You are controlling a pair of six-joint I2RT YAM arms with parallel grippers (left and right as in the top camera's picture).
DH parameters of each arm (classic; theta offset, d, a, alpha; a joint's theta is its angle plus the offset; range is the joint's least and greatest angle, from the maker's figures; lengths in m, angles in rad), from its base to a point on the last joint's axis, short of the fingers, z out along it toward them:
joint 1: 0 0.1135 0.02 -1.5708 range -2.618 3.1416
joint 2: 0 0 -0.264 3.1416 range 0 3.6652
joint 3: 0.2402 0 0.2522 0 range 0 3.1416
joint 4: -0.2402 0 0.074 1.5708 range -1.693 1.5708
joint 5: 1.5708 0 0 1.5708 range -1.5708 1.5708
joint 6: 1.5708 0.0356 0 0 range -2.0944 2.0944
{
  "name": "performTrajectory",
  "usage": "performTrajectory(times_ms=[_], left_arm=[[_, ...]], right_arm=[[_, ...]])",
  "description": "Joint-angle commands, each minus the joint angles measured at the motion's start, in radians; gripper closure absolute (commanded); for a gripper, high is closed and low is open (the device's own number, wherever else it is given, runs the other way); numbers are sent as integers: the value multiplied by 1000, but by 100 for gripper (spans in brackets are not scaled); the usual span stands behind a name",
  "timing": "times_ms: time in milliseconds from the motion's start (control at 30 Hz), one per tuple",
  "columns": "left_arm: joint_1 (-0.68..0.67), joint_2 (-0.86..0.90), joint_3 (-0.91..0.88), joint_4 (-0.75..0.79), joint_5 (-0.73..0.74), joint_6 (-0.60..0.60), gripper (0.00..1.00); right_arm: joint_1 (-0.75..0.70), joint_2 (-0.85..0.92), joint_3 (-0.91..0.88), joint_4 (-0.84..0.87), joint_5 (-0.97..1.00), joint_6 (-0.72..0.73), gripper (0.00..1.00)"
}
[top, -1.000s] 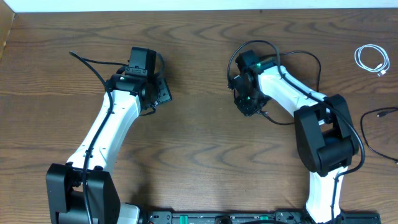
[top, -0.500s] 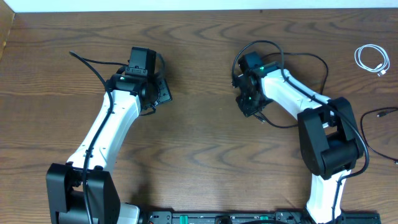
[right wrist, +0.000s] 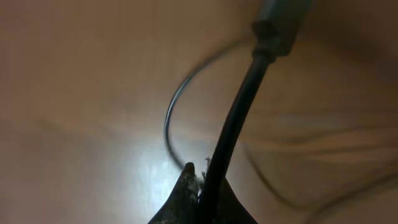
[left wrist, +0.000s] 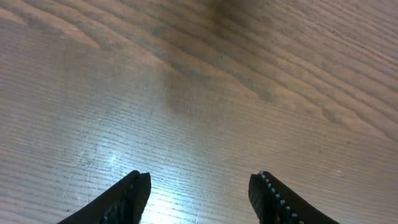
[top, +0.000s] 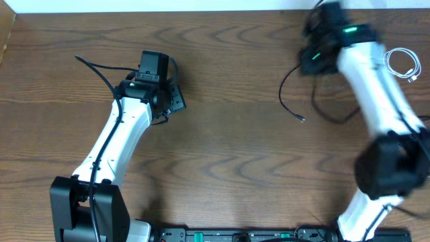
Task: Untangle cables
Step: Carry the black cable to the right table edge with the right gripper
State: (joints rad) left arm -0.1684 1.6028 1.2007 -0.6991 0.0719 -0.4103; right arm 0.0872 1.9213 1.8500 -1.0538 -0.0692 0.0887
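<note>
A thin black cable (top: 290, 81) hangs from my right gripper (top: 314, 59), which is motion-blurred at the back right of the table. The cable's loose plug end (top: 302, 119) lies on the wood below. In the right wrist view the right gripper (right wrist: 202, 180) is shut on the black cable (right wrist: 233, 124), which runs up to a blurred plug (right wrist: 283, 25). A white cable (top: 402, 65) lies coiled at the far right, apart from the black one. My left gripper (top: 176, 99) hovers over the left half of the table. It stands open (left wrist: 199, 180) above bare wood, holding nothing.
The brown wooden table (top: 222, 154) fills the view, and its back edge (top: 201, 11) meets a white wall. The arm bases stand at the front edge. Thicker black wires run along both arms.
My right gripper has shut on the black cable and swung from the table's centre to the back right, pulling the cable with it. The left arm has not moved.
</note>
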Motion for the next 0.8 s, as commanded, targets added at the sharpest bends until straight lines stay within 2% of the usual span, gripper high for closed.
performTrajectory(times_ms=[0,367,500,767], left_arm=[[2,11,-6,0,-14,17,43],[2,11,-6,1,-14,17,43],[2,11,-6,2,-14,17,43],[2,11,-6,11,-13,17,43]], right_arm=[[-109,-102,94,14,7,123,99],[-478,-177,248,151,6,204,99],[-576,-177,280,251,-5,213,99],[-756,-177,419,418,-3,319,99]])
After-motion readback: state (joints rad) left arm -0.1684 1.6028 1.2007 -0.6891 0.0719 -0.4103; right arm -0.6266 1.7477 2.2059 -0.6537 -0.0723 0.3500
